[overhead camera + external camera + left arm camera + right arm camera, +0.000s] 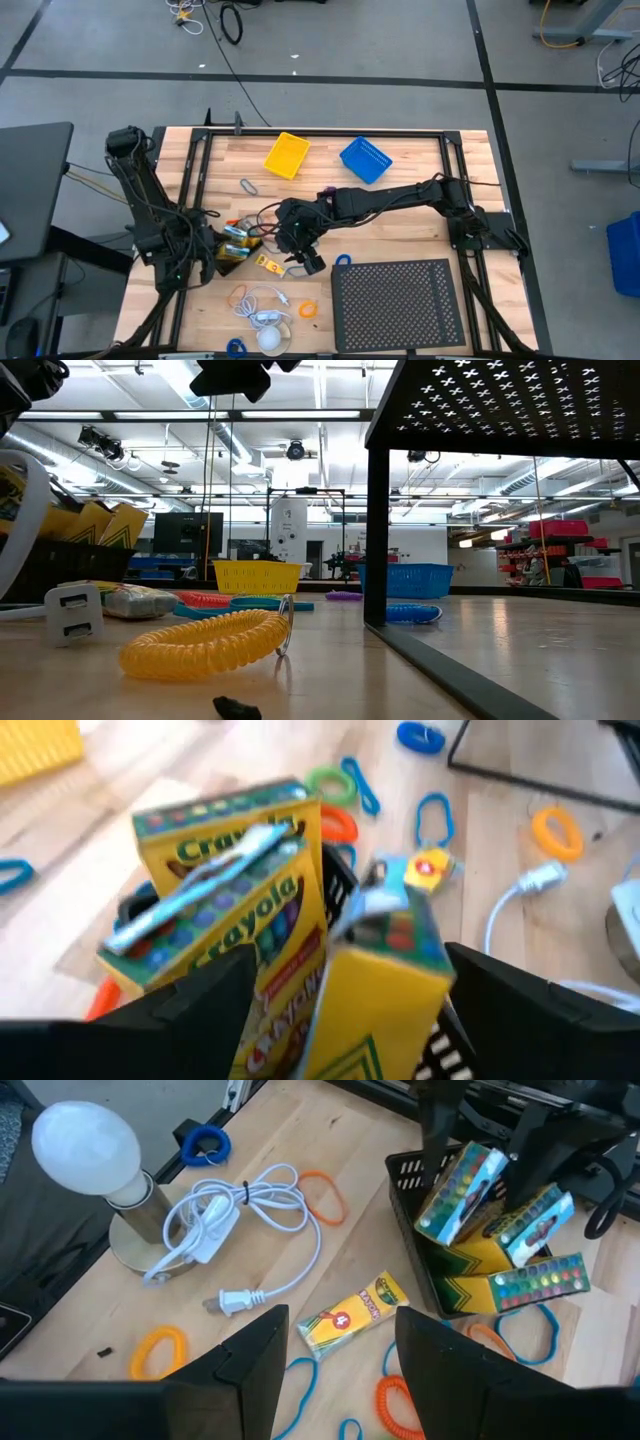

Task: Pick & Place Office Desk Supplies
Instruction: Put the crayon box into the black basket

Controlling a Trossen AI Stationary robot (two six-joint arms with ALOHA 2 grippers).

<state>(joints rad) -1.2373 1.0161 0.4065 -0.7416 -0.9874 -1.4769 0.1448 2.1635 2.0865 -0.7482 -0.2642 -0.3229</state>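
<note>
Left gripper (222,250) sat at the left side of the bench (420,215), right over a small black bin (420,1265) packed with crayon boxes (225,910); fingers (180,1010) spread wide to either side of one yellow-and-green box (375,990), not closed on it. Just right of the bin lay a loose small crayon box (352,1315) flat on the wood, with orange (400,1405) and blue bands (535,1330) scattered close by. Nearer the front edge stood a white bulb lamp (85,1145) with its coiled white cord (255,1205) and plug, an orange loop (322,1195) beside the cord, a yellow coil band (205,643) and a blue loop (205,1142) at the bench edge. Toward the middle hung the right gripper (303,262), raised above the loose crayon box and bands, jaws apart and holding nothing. Farther back sat a yellow basket (287,154) and a blue basket (365,160), side by side, with a grey clip (248,186) to the left of them. At the right front stood the large black perforated tray (400,305), raised on legs, with a blue ring (343,261) just off its left corner.
</note>
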